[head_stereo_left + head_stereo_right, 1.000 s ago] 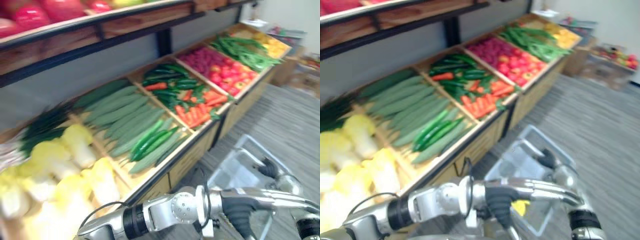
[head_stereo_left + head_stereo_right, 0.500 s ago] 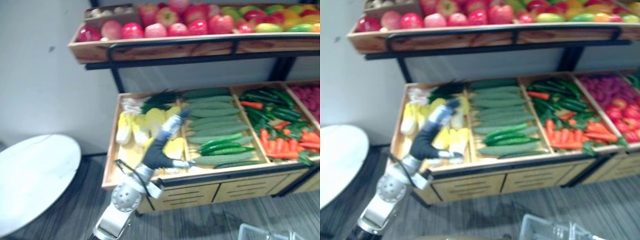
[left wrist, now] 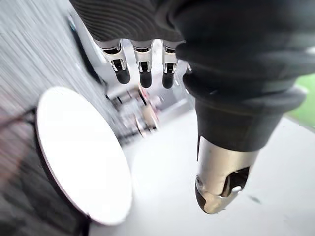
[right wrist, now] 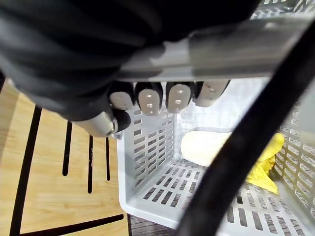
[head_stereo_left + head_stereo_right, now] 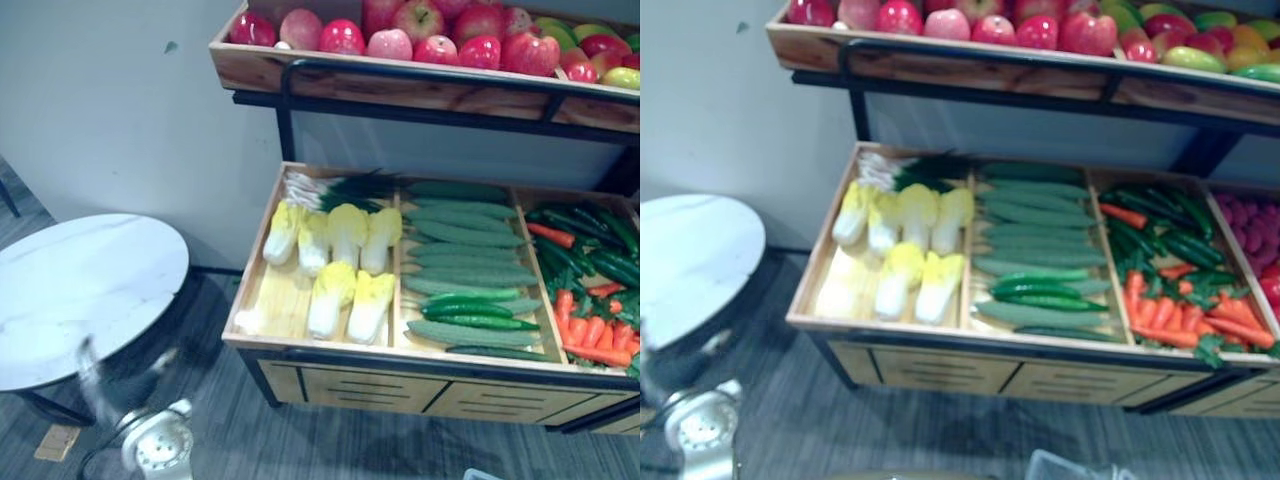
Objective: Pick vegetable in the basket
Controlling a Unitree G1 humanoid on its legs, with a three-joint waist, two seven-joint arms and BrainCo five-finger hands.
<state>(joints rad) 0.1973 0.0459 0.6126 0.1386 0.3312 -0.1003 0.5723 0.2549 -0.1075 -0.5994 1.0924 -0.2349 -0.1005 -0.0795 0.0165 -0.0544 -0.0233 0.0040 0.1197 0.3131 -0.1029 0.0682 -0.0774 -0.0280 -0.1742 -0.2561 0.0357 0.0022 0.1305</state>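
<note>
A white slatted basket (image 4: pixel 147 162) hangs from its grey handle (image 4: pixel 236 54), and my right hand (image 4: pixel 157 96) is curled round that handle. Inside the basket lies one napa cabbage (image 4: pixel 211 147), pale with yellow leaves. My left hand (image 3: pixel 142 69) has straight fingers and holds nothing; a round white table (image 3: pixel 83 157) shows past it. More napa cabbages (image 5: pixel 330 295) lie in the left compartment of the wooden crate (image 5: pixel 250 300), well away from both hands. A corner of the basket (image 5: pixel 1070 468) shows at the lower edge of the right eye view.
Cucumbers (image 5: pixel 465 270) fill the middle compartment, and carrots (image 5: pixel 590 335) with dark green vegetables lie to the right. Apples (image 5: pixel 440 40) line the upper shelf. The round white table (image 5: pixel 80 290) stands left of the crate, over grey floor.
The camera has swung, so the whole scene has shifted. My left hand, over the cabbages half a second ago, has drawn back off the crate, down by the round table.
</note>
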